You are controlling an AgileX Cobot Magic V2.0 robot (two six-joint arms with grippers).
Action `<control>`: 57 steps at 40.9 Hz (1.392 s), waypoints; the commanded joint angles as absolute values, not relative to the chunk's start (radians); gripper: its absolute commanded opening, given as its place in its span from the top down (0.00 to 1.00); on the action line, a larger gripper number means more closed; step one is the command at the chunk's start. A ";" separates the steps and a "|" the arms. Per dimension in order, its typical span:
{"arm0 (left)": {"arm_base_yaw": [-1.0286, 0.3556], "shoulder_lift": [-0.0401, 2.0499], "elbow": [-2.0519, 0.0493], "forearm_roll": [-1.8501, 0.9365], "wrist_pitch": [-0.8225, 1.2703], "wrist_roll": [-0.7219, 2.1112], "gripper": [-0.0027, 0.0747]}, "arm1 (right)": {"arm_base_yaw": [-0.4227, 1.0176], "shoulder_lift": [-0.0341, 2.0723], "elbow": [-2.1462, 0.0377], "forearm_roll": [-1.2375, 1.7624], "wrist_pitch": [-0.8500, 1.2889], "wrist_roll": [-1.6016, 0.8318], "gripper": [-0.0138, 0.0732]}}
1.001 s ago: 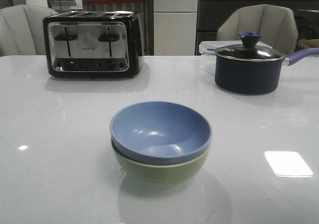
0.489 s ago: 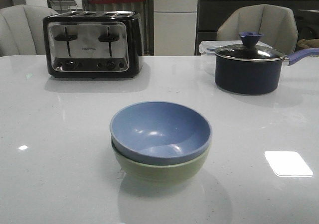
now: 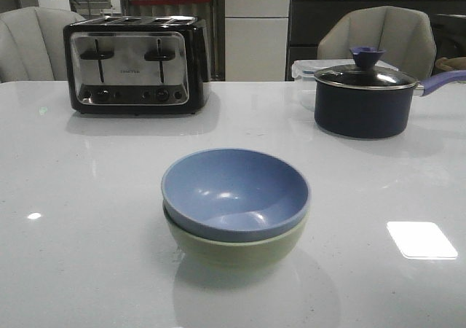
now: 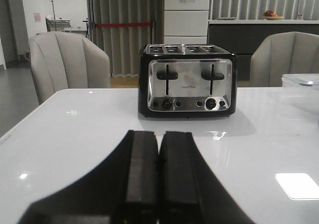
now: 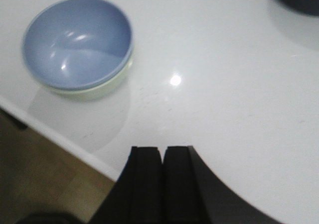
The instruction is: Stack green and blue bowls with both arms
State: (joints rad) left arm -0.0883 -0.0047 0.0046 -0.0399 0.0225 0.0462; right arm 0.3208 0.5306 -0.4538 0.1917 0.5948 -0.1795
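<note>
The blue bowl (image 3: 234, 191) sits nested inside the green bowl (image 3: 237, 246), its rim riding just above the green rim; the pair stands upright on the white surface (image 3: 87, 197), near the front edge and roughly at the middle of the front view; in the right wrist view the same stack shows close to the surface's near edge, with only a thin crescent of the green bowl (image 5: 102, 88) visible beneath the blue bowl (image 5: 77, 37).

The left end effector (image 4: 158, 174) has its 2 fingers pressed together with nothing between them; it hangs over the left part of the surface, facing a black and chrome toaster (image 4: 187, 80) with 4 slots; the toaster stands at the far left in the front view.

The right end effector (image 5: 162, 176) is likewise closed and empty, its fingers touching; it hangs above the surface's near edge, well apart from the bowls.

At the far right a dark saucepan (image 3: 362, 100) with a glass lid and a purple knob stands on the surface, its purple handle (image 3: 440, 81) pointing right; a clear plastic container (image 3: 304, 70) sits just behind it; 2 grey chairs stand beyond the far edge.
</note>
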 commanded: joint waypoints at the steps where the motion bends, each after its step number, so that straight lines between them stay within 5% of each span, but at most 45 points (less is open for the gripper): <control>1: -0.093 -0.023 0.009 -0.042 -0.066 0.045 0.85 | 0.218 0.428 -0.413 0.189 0.435 -0.185 0.78; 9: -0.093 -0.023 0.009 -0.042 -0.066 0.045 0.85 | 0.061 0.186 -0.255 0.189 0.322 -0.185 0.78; 20: -0.093 -0.023 0.009 -0.042 -0.066 0.045 0.85 | 0.027 -0.007 -0.071 0.189 0.120 -0.185 0.78; 43: -0.093 -0.023 0.009 -0.042 -0.066 0.045 0.85 | 0.027 -0.030 0.025 0.189 -0.024 -0.176 0.78; 57: -0.093 -0.023 0.009 -0.042 -0.066 0.045 0.85 | 0.025 -0.030 0.025 -0.032 -0.090 0.064 0.78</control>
State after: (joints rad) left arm -0.0883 -0.0047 0.0046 -0.0399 0.0203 0.0462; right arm 0.0329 -0.0099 0.0275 -0.0052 0.0160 0.0461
